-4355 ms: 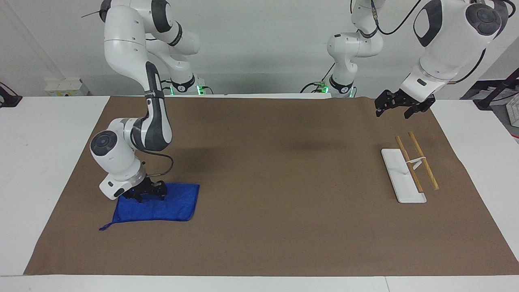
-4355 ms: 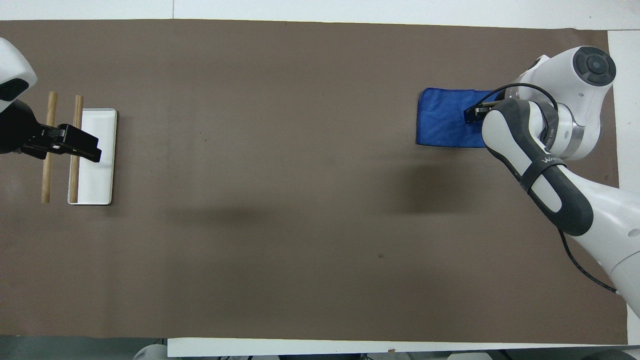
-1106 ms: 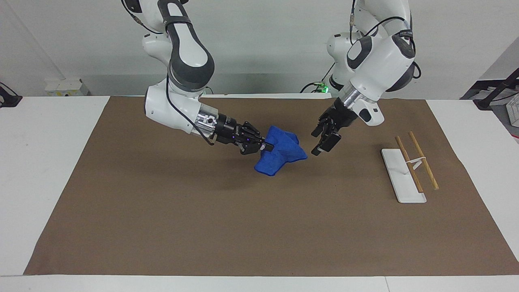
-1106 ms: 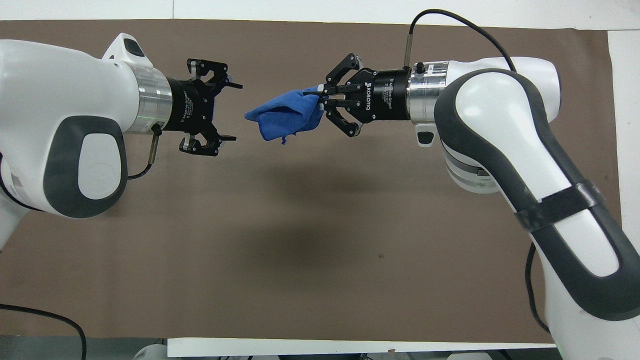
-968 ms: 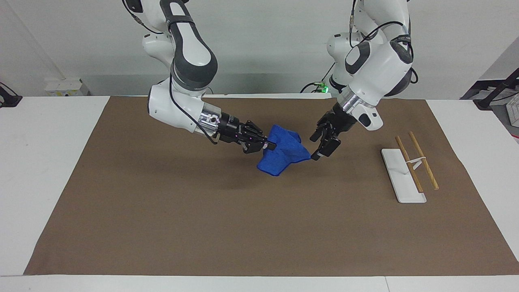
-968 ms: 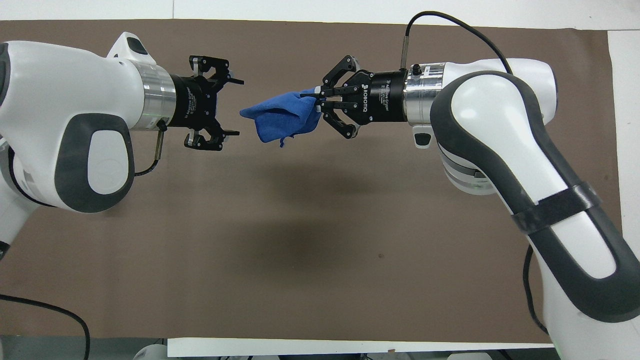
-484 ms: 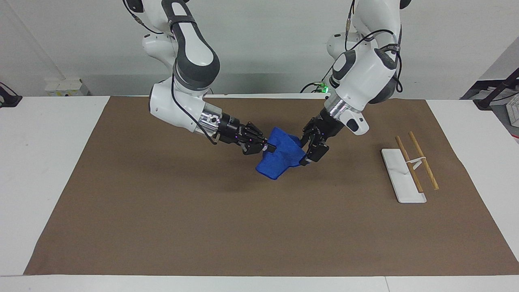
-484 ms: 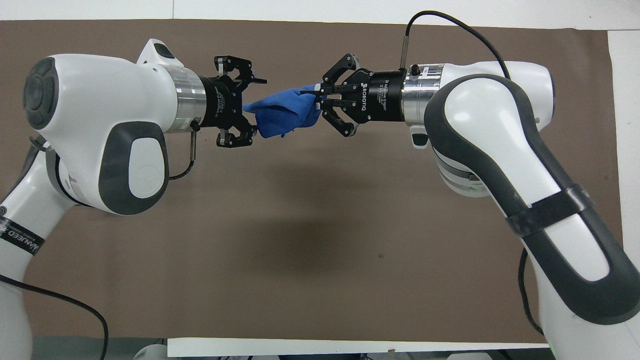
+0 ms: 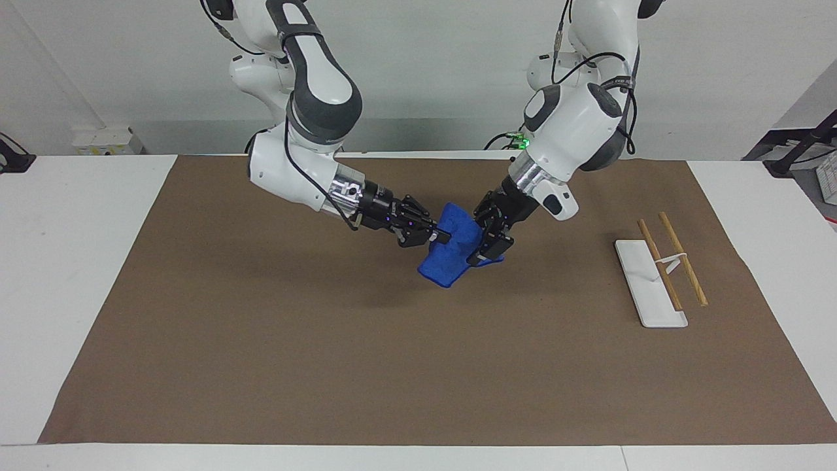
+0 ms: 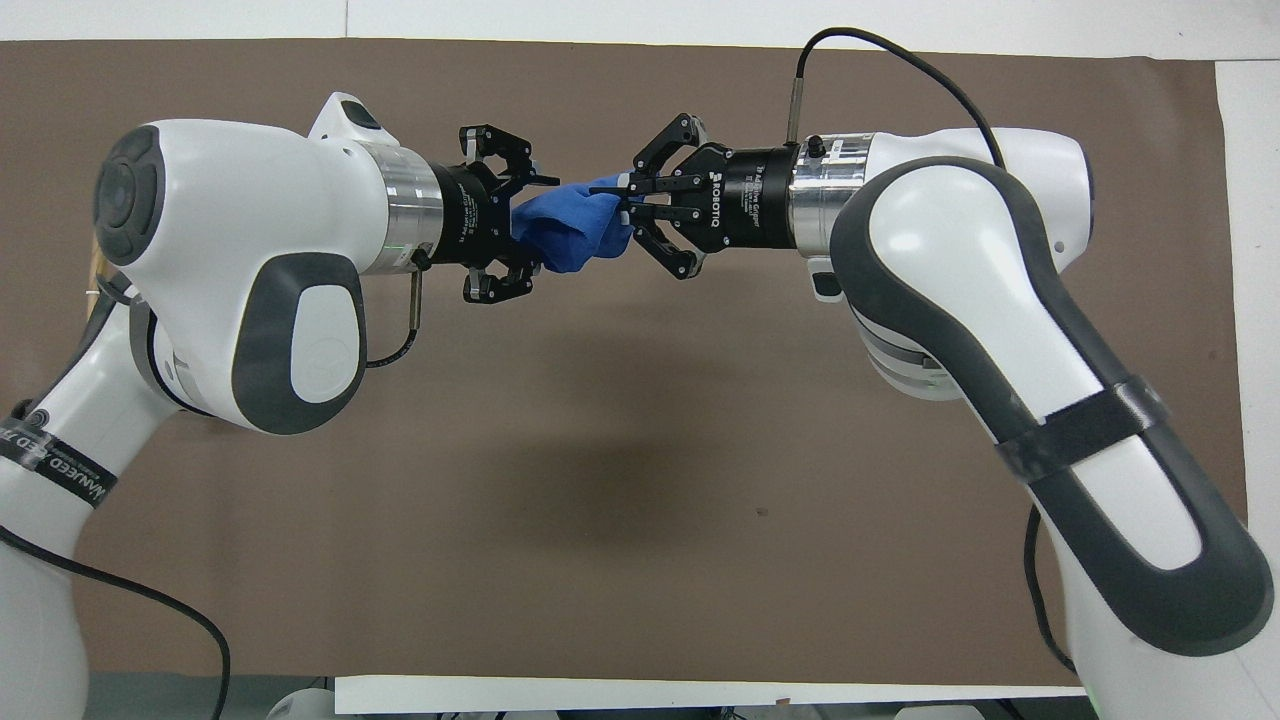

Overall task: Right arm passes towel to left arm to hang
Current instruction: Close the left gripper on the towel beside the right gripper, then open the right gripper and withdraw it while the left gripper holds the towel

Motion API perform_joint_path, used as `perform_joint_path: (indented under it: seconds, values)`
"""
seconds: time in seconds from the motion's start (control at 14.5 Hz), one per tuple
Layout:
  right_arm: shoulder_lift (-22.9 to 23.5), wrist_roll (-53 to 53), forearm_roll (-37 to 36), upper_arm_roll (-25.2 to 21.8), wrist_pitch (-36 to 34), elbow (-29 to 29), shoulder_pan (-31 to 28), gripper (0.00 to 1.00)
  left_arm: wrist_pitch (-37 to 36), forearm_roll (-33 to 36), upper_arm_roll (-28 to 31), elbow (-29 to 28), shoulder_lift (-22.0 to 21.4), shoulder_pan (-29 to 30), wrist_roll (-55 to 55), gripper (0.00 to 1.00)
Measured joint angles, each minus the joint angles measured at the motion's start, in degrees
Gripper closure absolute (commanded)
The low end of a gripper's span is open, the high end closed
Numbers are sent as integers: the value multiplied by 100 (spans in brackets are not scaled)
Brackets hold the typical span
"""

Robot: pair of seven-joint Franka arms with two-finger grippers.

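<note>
The blue towel [image 9: 450, 259] [image 10: 567, 231] hangs bunched in the air over the middle of the brown mat. My right gripper [image 9: 436, 237] [image 10: 617, 203] is shut on one end of it and points toward the left arm's end of the table. My left gripper [image 9: 488, 246] [image 10: 531, 233] faces it with its fingers spread wide. They stand on both sides of the towel's other end. That end lies between the open jaws.
A white rack base [image 9: 637, 265] with two wooden rods [image 9: 684, 260] stands on the mat [image 9: 392, 366] toward the left arm's end of the table. In the overhead view the left arm covers most of it.
The right gripper lifted the towel off the mat and carried it to the middle. In the last second the left gripper closed in until its open fingers came around the towel's free end.
</note>
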Motion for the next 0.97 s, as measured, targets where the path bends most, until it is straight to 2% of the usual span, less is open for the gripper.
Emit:
perform_joint_path:
  seconds: [0.48,0.69,0.97]
  values:
    - [0,0,0,0,1,0,0,99,39,2,39,0,9,41,106,40]
    - [0,0,0,0,1,0,0,99,39,2,81,0,14,60,240,48]
    - [0,0,0,0,3,0,0,99,42,3,90,0,14,104,395,48]
